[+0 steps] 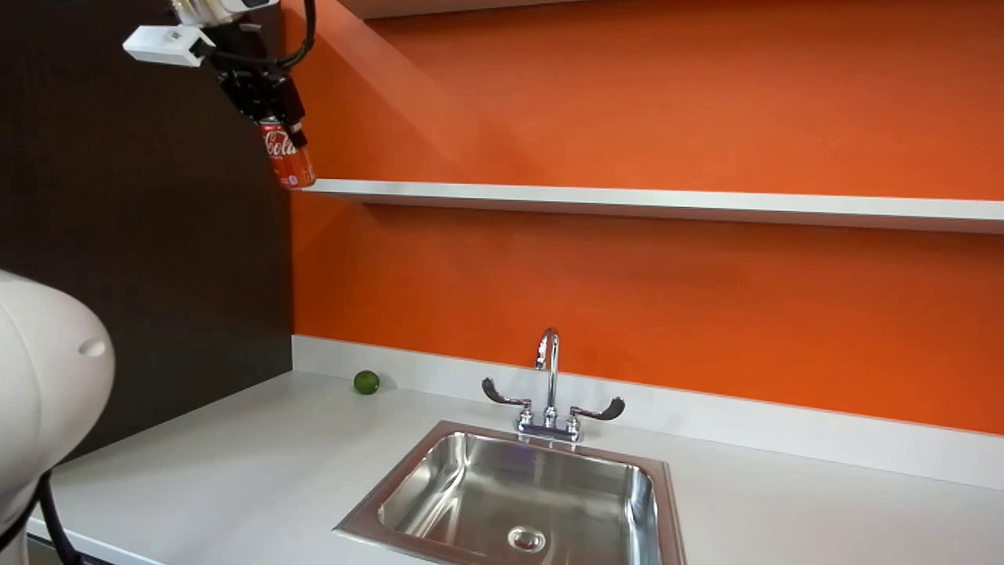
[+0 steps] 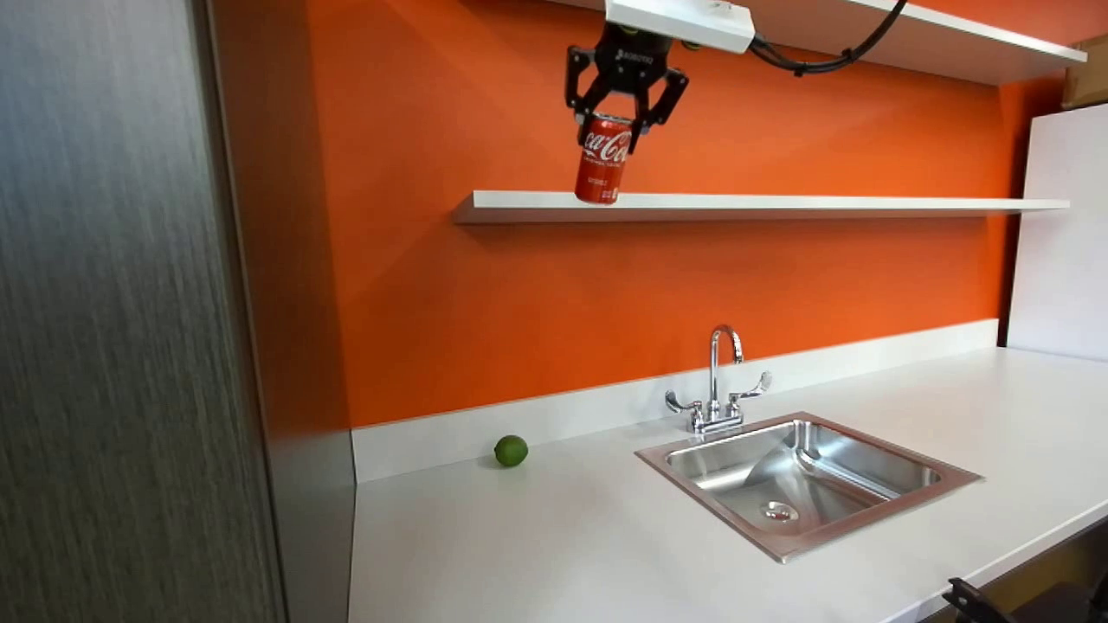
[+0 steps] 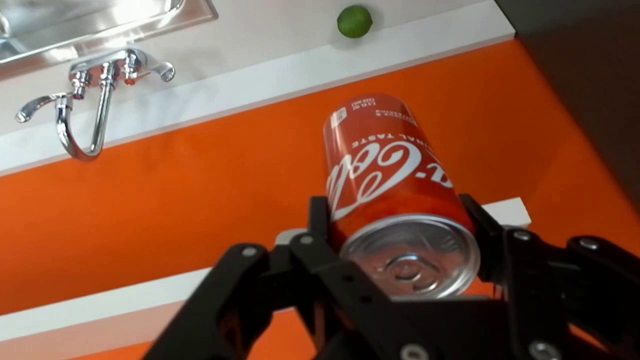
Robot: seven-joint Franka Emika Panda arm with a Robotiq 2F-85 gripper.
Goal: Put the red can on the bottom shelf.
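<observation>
The black jaws are clenched on the red can (image 2: 602, 173), pressing its sides close under the silvery top, and hold it well above the white bench (image 1: 212, 463) at a slight tilt, base downward, with the white lettering in plain sight. The wrist view looks onto the can's top and pull ring, framed between the two sides of the jaws. Near the can runs the bottom shelf (image 2: 779, 203), long and white; the can is by the end nearest the tall dark panel (image 1: 149, 220). In both exterior views its base lies in line with the shelf's front edge, and from here I can't fairly tell whether it touches that edge or hangs just in front of it.

Over the jaws sits a white case (image 2: 679, 22) with a black cable (image 2: 814, 67) curving away from it. A rounded white part of the arm (image 1: 51, 377) bulges into an exterior view. Behind everything stands the bright orange wall (image 1: 627, 298), and higher up on it another shelf (image 2: 961, 43) shows. Lower down, well apart from the can, a green lime (image 1: 366, 382) lies on the bench near the wall. Farther along is the steel sink (image 1: 502, 494), with a shiny tap (image 1: 552, 388) and its two lever handles behind the basin. At the far end, in an exterior view, a brown carton (image 2: 1087, 76) shows above a white cabinet (image 2: 1065, 234).
</observation>
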